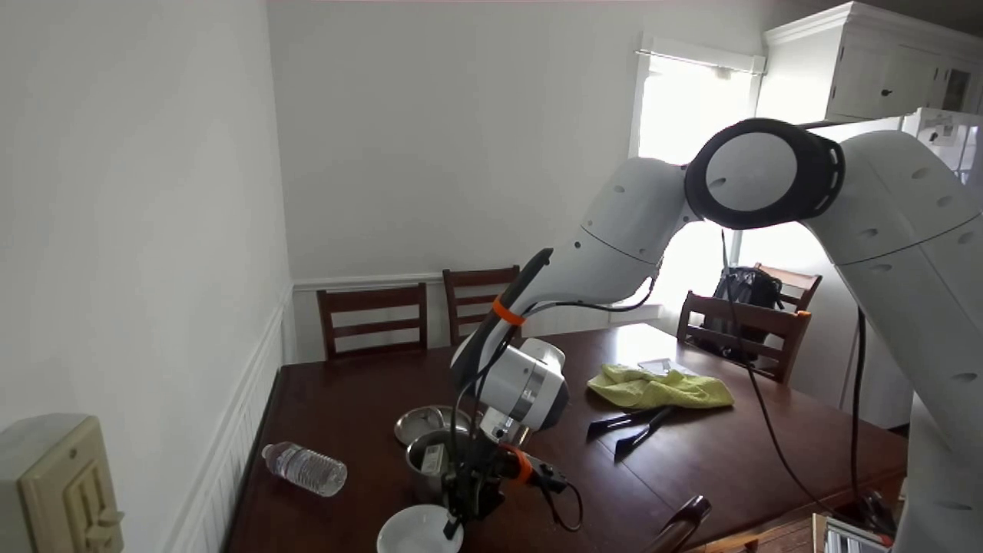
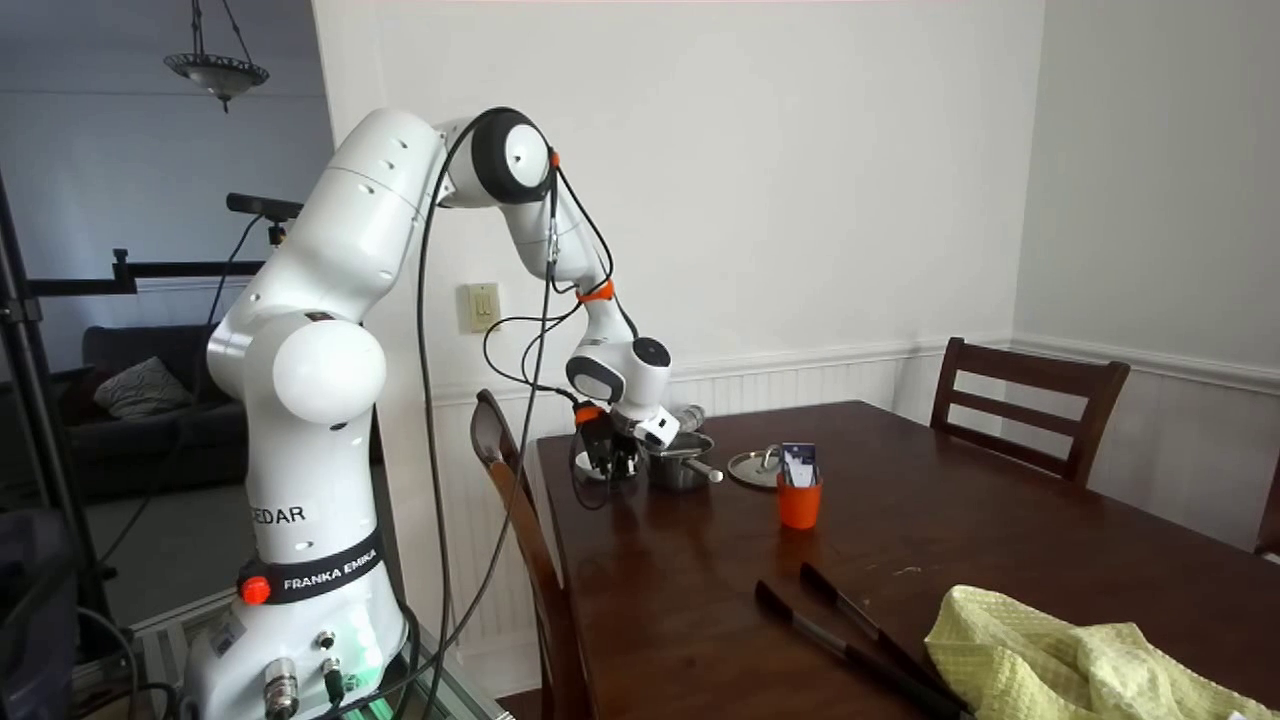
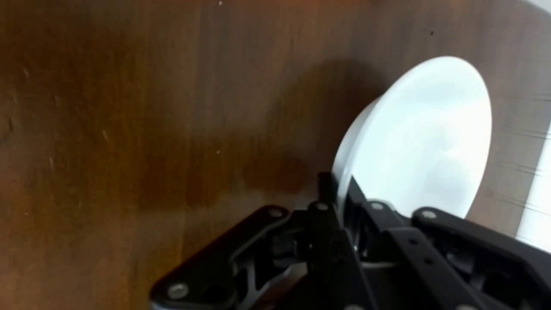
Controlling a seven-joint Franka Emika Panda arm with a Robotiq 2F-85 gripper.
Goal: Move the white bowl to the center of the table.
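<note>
The white bowl (image 1: pixel 415 531) is near the table's end, partly cut off by the frame's bottom edge in an exterior view. It also shows behind the gripper in an exterior view (image 2: pixel 588 466). In the wrist view the bowl (image 3: pixel 430 137) fills the right side, with its rim between the fingers. My gripper (image 3: pixel 341 189) is shut on that rim, one finger inside the bowl and one outside. The gripper (image 1: pixel 453 526) points down at the bowl's edge. I cannot tell whether the bowl touches the table (image 2: pixel 700 580), which is dark brown wood.
A steel pot (image 2: pixel 678 470) stands right beside the gripper, its lid (image 2: pixel 750 470) behind it. A clear bottle (image 1: pixel 306 468) lies near the wall. An orange cup (image 2: pixel 799 503), black tongs (image 1: pixel 630 430) and a yellow cloth (image 1: pixel 656 388) are on the table. Chairs (image 1: pixel 372 319) surround it.
</note>
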